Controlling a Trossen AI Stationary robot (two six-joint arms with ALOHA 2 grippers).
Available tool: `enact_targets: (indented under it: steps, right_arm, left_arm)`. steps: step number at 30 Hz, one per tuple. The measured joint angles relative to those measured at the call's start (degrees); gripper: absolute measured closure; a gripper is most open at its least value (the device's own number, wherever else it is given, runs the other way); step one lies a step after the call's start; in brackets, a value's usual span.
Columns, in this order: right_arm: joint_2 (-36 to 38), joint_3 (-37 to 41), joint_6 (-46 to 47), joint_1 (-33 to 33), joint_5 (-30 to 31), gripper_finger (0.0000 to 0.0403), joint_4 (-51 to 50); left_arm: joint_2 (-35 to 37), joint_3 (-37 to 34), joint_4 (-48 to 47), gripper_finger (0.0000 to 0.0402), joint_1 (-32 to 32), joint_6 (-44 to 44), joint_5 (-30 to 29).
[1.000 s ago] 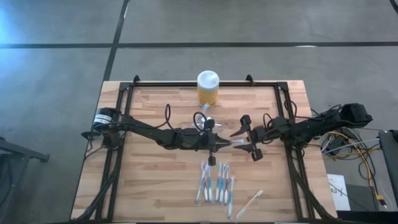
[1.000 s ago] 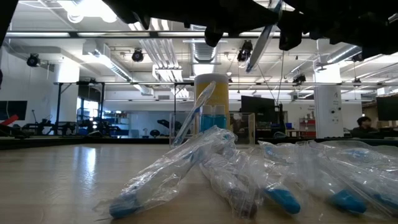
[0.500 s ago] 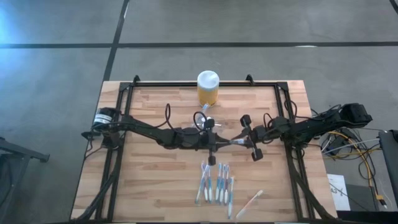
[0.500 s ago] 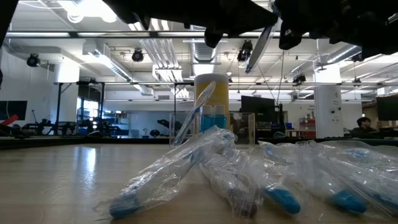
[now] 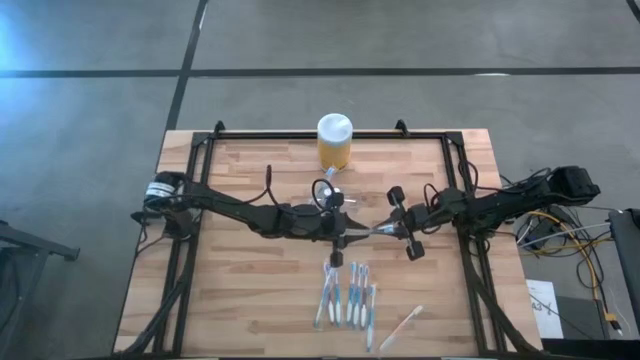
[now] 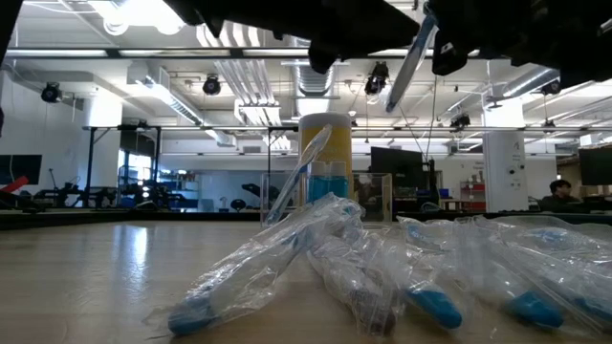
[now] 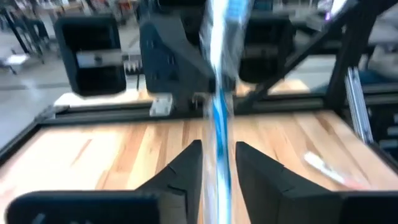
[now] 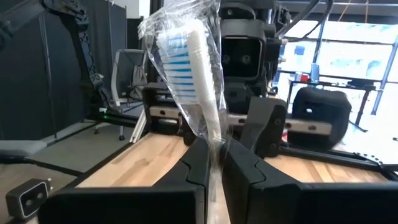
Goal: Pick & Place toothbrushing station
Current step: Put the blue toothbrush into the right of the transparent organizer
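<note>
The toothbrushing station (image 6: pixel 368 199), a small clear plastic holder, stands on the tabletop (image 5: pixel 240 300) near the yellow jar (image 5: pixel 334 142), behind both grippers. The left gripper (image 5: pixel 352 236) and right gripper (image 5: pixel 392 228) meet at mid-table, the right closed on one wrapped toothbrush (image 8: pixel 196 81), the left opening around it. No readable writing shows.

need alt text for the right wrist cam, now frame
The right end effector is shut on a plastic-wrapped toothbrush with blue and white bristles, held upright before the camera. Directly behind it is the left arm's end effector, above the wooden table.
</note>
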State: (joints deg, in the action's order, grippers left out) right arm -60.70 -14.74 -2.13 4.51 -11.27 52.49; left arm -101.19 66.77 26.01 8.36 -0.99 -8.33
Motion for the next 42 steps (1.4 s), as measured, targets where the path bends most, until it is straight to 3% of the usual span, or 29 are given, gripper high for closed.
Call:
enact_targets:
  steps: [8,14,20,25,30,35,42]
  right_arm:
    - [4.73,0.2,-0.43,-0.02,0.11,0.0387,-6.72]
    - [5.57,0.5,-1.45,-0.02,0.33,0.0387,-7.82]
    - [5.48,0.55,-2.28,-0.02,0.92,0.0387,-7.79]
    - [5.47,0.61,-2.6,-0.02,0.94,0.0387,-7.8]
    - [5.57,0.61,-2.49,-0.02,1.14,0.0387,-8.33]
    - [8.9,0.63,-2.23,-0.31,7.47,0.0387,-13.54]
    - [22.6,0.66,-0.84,-1.61,8.09,0.0387,-25.48]
  left_arm:
    - [11.93,-0.98,-23.42,0.0281,0.16,2.42,0.16]
    - [26.11,-7.55,-27.14,0.0316,1.53,5.97,-2.21]
    - [43.04,-22.57,-23.73,0.0393,2.99,7.77,-5.31]
    - [54.51,-36.73,-15.68,0.0396,3.1,11.06,-5.77]
    - [61.63,-46.8,-10.13,0.0397,3.1,10.82,-6.13]
    - [66.67,-51.58,-9.31,0.0398,3.1,10.64,-6.78]
    - [71.39,-53.67,-9.21,0.0399,3.08,7.05,-6.55]
